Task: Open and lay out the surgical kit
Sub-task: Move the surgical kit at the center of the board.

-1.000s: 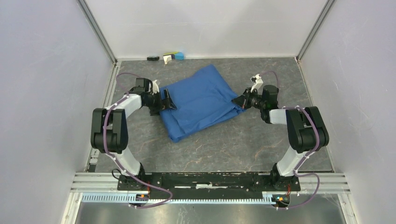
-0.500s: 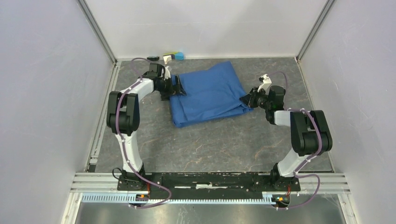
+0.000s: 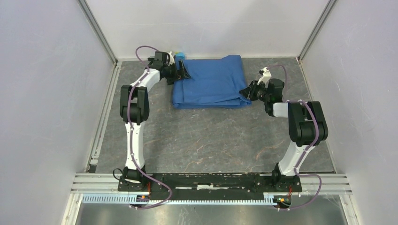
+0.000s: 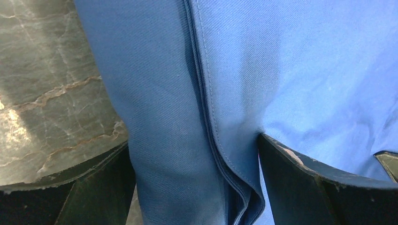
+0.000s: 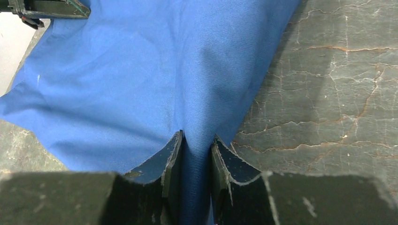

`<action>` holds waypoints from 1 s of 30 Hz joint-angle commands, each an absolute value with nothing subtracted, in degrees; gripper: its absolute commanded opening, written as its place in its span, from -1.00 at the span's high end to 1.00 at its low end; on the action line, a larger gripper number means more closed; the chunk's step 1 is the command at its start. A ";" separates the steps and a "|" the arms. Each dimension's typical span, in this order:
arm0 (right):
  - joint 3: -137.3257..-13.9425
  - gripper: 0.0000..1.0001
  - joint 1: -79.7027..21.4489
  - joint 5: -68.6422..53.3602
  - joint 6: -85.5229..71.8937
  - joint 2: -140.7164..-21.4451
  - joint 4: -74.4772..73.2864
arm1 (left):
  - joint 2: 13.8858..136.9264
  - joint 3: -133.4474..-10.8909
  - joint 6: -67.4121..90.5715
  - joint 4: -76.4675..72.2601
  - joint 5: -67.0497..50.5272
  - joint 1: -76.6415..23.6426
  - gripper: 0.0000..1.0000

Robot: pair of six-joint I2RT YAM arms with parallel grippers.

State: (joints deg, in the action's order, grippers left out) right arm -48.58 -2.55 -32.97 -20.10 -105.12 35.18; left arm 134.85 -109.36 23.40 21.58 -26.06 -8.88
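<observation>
Left fingers (image 4: 300, 187) stand wide apart, astride the thick folded edge of the blue cloth wrap (image 3: 211, 82), on the wrap's left side toward its far corner. Right fingers (image 5: 155, 168) are nearly together and pinch a raised fold of cloth at the wrap's near right corner. The wrap is not opened. It is a flat folded rectangle and lies on the grey marbled surface (image 3: 211, 140), at the far end.

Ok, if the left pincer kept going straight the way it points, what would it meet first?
The blue cloth: its folded edge lies between the left pincer's open fingers, so it would likely push straight into that bundle.
</observation>
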 commanded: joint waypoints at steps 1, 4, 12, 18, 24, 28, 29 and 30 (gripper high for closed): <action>-48.01 0.41 -3.95 -33.87 -19.75 -105.82 34.23 | 136.81 -112.91 28.26 16.85 -31.02 -12.52 -0.93; -44.75 0.41 -3.95 -33.54 -19.27 -103.48 35.03 | 135.80 -110.80 29.38 15.49 -32.59 -12.74 -0.93; -41.65 0.41 -3.82 -32.52 -16.01 -97.46 32.62 | 128.47 -98.49 29.14 11.78 -33.09 -14.16 -0.93; -41.82 0.38 -3.68 -32.51 -14.09 -96.39 29.71 | 121.73 -88.19 29.79 8.17 -32.05 -15.01 -0.93; -40.19 0.26 -3.57 -32.10 -12.48 -94.63 29.20 | 118.28 -85.27 28.02 7.88 -29.58 -15.05 -0.99; -40.37 0.06 -3.66 -31.16 -11.63 -92.44 28.45 | 119.71 -90.43 25.15 10.97 -26.48 -14.90 -1.00; -40.95 0.01 -3.64 -30.26 -10.24 -91.47 27.48 | 120.22 -92.45 24.16 12.34 -25.57 -14.66 -1.00; -41.88 -0.09 -3.69 -29.05 -7.92 -90.21 25.55 | 120.45 -93.97 23.60 13.13 -24.72 -14.31 -1.00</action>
